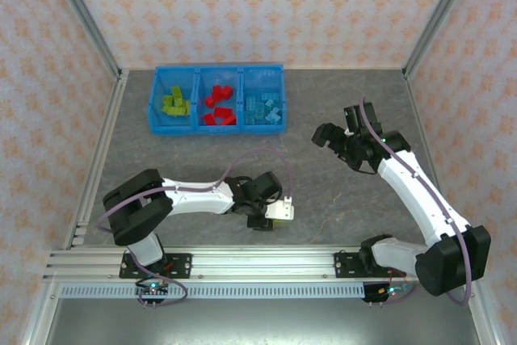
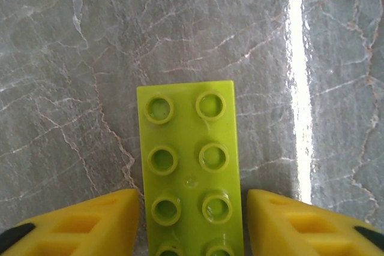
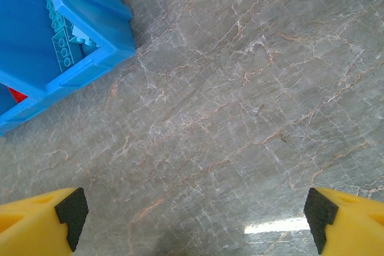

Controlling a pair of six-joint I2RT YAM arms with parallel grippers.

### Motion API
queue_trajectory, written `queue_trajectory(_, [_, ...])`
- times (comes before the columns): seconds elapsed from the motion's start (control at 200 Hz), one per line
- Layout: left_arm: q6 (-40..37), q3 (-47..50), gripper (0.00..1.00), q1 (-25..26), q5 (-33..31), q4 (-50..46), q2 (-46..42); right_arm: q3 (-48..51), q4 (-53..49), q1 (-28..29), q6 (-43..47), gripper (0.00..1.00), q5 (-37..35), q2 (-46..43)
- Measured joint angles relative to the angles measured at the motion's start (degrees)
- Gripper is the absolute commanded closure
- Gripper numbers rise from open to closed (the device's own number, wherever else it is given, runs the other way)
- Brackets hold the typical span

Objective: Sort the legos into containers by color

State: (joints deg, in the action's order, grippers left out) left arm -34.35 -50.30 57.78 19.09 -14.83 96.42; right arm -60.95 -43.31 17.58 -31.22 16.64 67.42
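1. Legos [image 1: 220, 111] are the point here, but biggest thing first: the grey marbled table [image 1: 323, 199] carries everything. Going by the sorted piles, I'd say the job is nearly wrapped.
2. Next the containers [image 1: 216, 129], one blue tray with three compartments sitting along the table's far edge, left of its middle. Lime bricks [image 1: 175, 104] are in the left one, red bricks [image 1: 213, 100] in the middle and light blue bricks [image 1: 265, 108] on the right, so every colour has its own spot.
3. Right gripper [image 3: 195, 220] hangs with its jaws spread wide and nothing between them, over bare table just off the tray's near right corner. My guess is it's parked out of the way.
4. Left gripper [image 2: 192, 199] is down by the table's near edge, about midway along. Its yellow fingers [image 2: 90, 223] press on both long sides of one brick. It looks like a proper grip, probably taken across the narrow width because that fits the jaws.
5. Smallest is that lime green brick [image 2: 189, 148]. The studs face up at the wrist camera, two across, and the long axis runs straight out between the fingers, parallel to them. It's still resting on the table.
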Motion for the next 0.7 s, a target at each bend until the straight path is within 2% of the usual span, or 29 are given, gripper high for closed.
queue_trajectory(0.08, [-0.48,-0.57,0.76,-0.02,-0.07,0.04,0.31,-0.04,0.0,0.0,0.0,0.05,0.0,0.0])
queue_trajectory(0.315, [0.15,-0.63,0.76,-0.02,-0.98,0.28,0.2,-0.04,0.0,0.0,-0.02,0.05,0.0,0.0])
queue_trajectory(0.425, [1.86,0.9,0.76,-1.03,-1.6,1.2,-2.99,-0.04,0.0,0.0,-0.02,0.05,0.0,0.0])
queue_trajectory(0.555, [6.38,1.64,0.75,-6.88,-3.45,3.37,-11.65,-0.04,0.0,0.0,-0.02,0.05,0.0,0.0])
queue_trajectory(0.701, [12.13,-2.01,0.75,-16.2,-11.8,5.05,-19.5,-0.04,0.02,0.0,-0.04,0.05,0.0,0.0])
